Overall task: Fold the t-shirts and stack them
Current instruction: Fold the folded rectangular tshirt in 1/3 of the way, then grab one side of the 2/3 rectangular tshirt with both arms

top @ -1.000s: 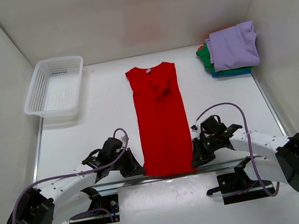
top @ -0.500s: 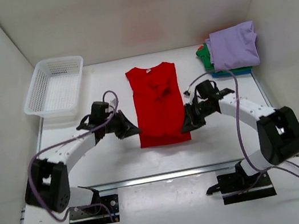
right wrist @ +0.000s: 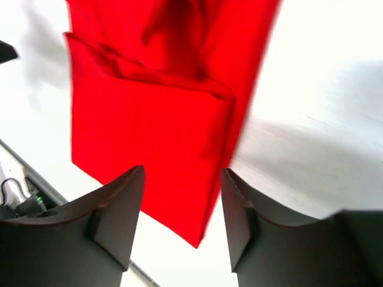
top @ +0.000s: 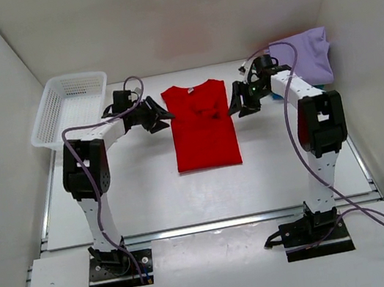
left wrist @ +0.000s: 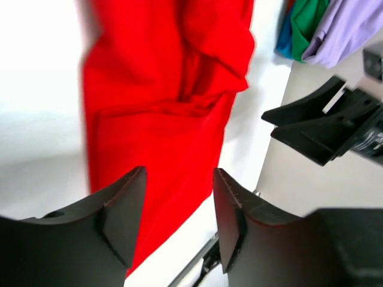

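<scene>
White tabletop (top: 135,198), white walls on three sides. Red t-shirt (top: 203,130) lies centre frame in the top view. It is folded into a tall narrow panel with the neckline toward the far wall, appears doubled over, and has creases bunched in the upper middle. Folded stack in the upper right corner: lavender shirt (top: 304,55) on top, with the edges of a green shirt (left wrist: 308,24) and a teal shirt (left wrist: 283,37) beneath, seen in the left wrist view. Left pincer (top: 160,115) and right pincer (top: 239,104) flank the red shirt's upper edges, jaws apart, nothing held.

Judgement: the cloth is light, limp and not fragile. It will likely sag and unfold if lifted at one point, so pinch all layers at both side edges together.
</scene>
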